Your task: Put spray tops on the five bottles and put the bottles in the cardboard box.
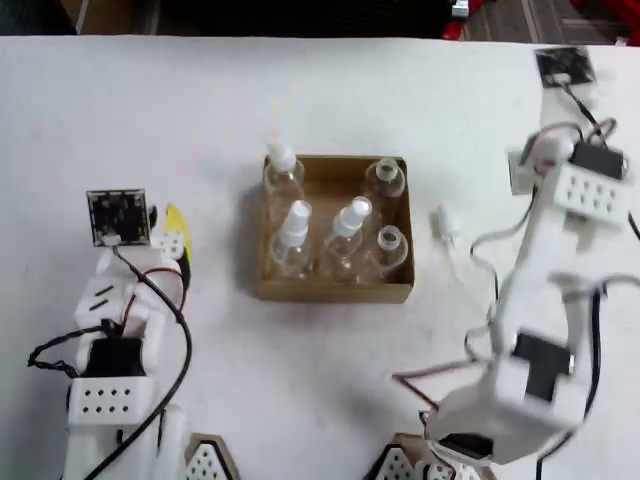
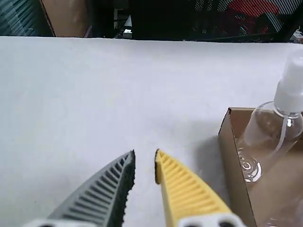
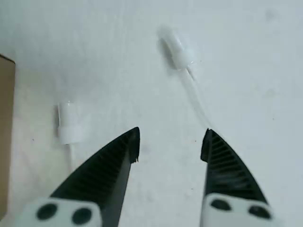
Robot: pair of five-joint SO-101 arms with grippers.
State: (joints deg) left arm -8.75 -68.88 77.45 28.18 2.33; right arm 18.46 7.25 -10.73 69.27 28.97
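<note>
Standing upright in the cardboard box (image 1: 335,290) at mid-counter (image 1: 300,100): five clear bottles (image 1: 293,245).

- Three wear white spray tops: one in the back corner on the left arm's side, two in the front row.
- Two open-necked bottles (image 1: 385,182) stand along the wall on the right arm's side, one behind the other.
- The left wrist view shows the box corner with one capped bottle just inside it, its dip tube visible through the plastic.

Loose spray tops on the counter, outside the box on the right arm's side:
- first loose top (image 3: 179,51), lying on its side with the thin tube trailing from it;
- second loose top (image 3: 69,124), nearer the box wall, apart from the first.

Right fingers (image 3: 106,165), black, are spread wide above bare counter. They hold nothing, and both loose tops lie beyond the tips.

Left fingers (image 2: 187,189), one grey and one yellow, are partly open with a clear gap at the tips and nothing between them. They point over bare counter beside the box without touching it.
</note>
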